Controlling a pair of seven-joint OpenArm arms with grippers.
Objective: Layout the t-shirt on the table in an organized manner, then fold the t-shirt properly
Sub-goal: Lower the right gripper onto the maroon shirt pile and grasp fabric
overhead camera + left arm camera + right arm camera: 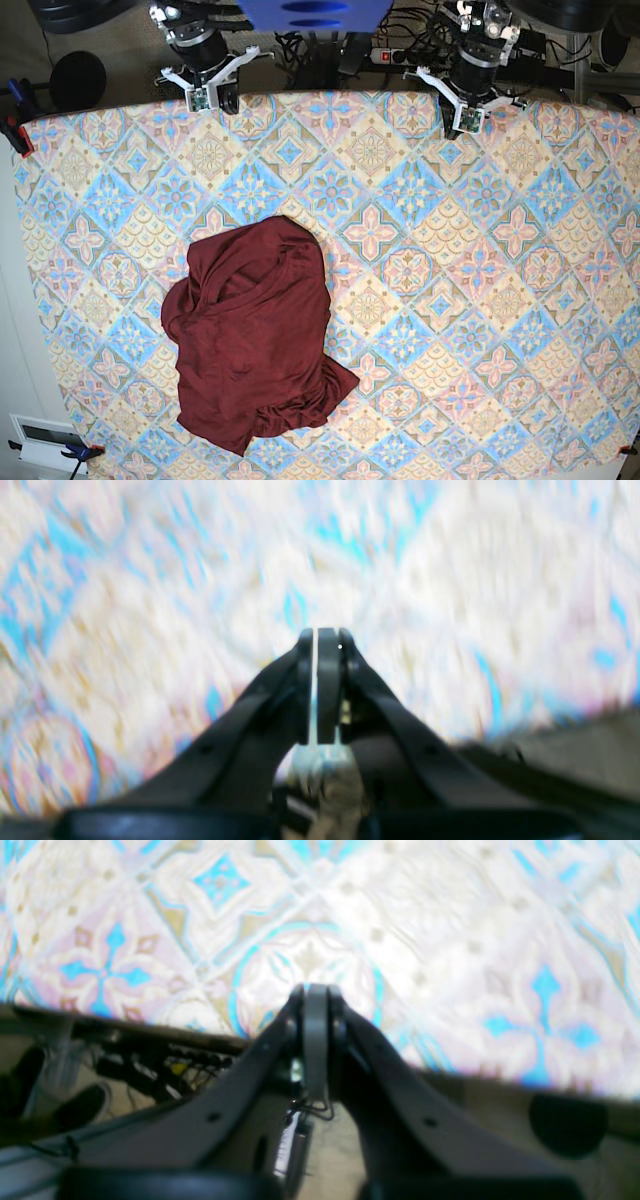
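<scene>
The dark maroon t-shirt [255, 335] lies in a crumpled heap on the lower left part of the table [480, 300], with its sleeves tucked in the folds. Both arms hang over the far edge, well away from the garment. My left gripper [462, 120] is at the far right; in its blurred wrist view the left gripper [322, 632] is shut with nothing in it above the patterned cloth [450, 580]. At the far left is my right gripper [212, 98]. The right wrist view shows that gripper [316, 987] shut and empty over the table's edge [450, 940].
Cables and a power strip [400, 52] lie on the floor behind the table. A round black object [78, 78] sits at the back left. Clamps [15, 130] hold the cloth at the left edge. A white box [42, 440] stands at the near left corner.
</scene>
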